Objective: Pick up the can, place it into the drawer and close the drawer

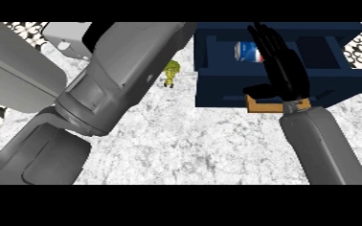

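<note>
Can (247, 51), blue with white and red markings, lies inside the open dark-blue drawer (212, 84) at the upper right of the head view, on the pale speckled counter (191, 139). Only part of the can shows: it sits just left of the right hand's (283, 67) black fingers (267, 40), which stretch straight up across the drawer's interior and cover the can's right side, so whether they touch it cannot be told. The fingers are extended, not curled round anything, with the thumb (256, 90) jutting left above the drawer's orange handle (272, 106). The can's long axis and the way it points cannot be read from the visible patch. The right grey forearm (318, 143) rises from the lower right edge. The left forearm (113, 76) sweeps diagonally across the left half of the view, and its hand is out of sight past the top. A small yellow-green object (171, 71) rests on the counter between that forearm and the drawer. A grey box-like object (67, 38) sits at the upper left.
</note>
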{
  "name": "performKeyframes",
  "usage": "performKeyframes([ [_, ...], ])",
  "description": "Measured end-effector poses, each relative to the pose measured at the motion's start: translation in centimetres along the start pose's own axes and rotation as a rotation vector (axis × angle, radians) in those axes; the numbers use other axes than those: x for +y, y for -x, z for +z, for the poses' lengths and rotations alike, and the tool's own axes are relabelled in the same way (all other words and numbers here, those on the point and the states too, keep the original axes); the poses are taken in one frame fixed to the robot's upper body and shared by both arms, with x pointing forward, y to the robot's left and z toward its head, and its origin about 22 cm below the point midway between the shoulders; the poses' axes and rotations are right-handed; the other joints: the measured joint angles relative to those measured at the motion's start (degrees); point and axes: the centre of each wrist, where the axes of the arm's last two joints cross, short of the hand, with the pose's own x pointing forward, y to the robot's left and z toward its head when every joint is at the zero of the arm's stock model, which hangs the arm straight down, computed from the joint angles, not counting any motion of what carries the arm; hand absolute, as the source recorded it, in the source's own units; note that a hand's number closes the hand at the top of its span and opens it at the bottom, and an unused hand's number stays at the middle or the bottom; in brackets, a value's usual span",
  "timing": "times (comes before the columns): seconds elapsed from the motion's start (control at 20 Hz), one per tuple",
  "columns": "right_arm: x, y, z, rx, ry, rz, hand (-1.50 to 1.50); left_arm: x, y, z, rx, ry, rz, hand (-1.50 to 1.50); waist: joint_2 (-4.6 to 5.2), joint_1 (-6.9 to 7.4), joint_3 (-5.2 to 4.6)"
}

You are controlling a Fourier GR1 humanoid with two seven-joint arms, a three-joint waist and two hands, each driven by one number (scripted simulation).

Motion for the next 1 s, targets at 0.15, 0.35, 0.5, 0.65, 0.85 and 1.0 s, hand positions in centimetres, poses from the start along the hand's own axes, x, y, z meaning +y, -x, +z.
performKeyframes([
  [0.15, 1.8, 0.3, -1.3, 0.005, 0.002, 0.030, -1.50, 1.1, -0.3, -0.5, -0.004, -0.011, -0.001, -1.50, -0.06, 0.52, 0.00],
  [0.35, 3.5, 1.2, -2.9, 0.032, 0.034, 0.075, -1.50, 2.3, -0.5, -0.9, 0.001, -0.016, -0.008, -1.50, -0.22, 1.48, -0.04],
  [0.5, 4.1, 1.2, -4.4, 0.052, 0.080, 0.101, -1.50, 3.1, -0.6, -1.0, 0.005, -0.019, 0.001, -1.50, -0.29, 1.96, -0.03],
  [0.65, 4.7, 1.6, -5.4, 0.065, 0.122, 0.126, -1.50, 3.8, -1.1, -1.1, 0.010, -0.017, 0.000, -1.50, -0.20, 2.65, 0.00],
  [0.85, 4.3, 1.8, -7.2, 0.079, 0.163, 0.154, -1.50, 5.4, -0.5, -1.3, 0.016, -0.011, 0.002, -1.50, -0.23, 3.75, -0.02],
  [1.0, 3.9, 1.4, -8.6, 0.084, 0.179, 0.171, -1.50, 6.1, -0.4, -1.2, 0.022, -0.005, -0.002, -1.50, -0.15, 4.42, 0.00],
])
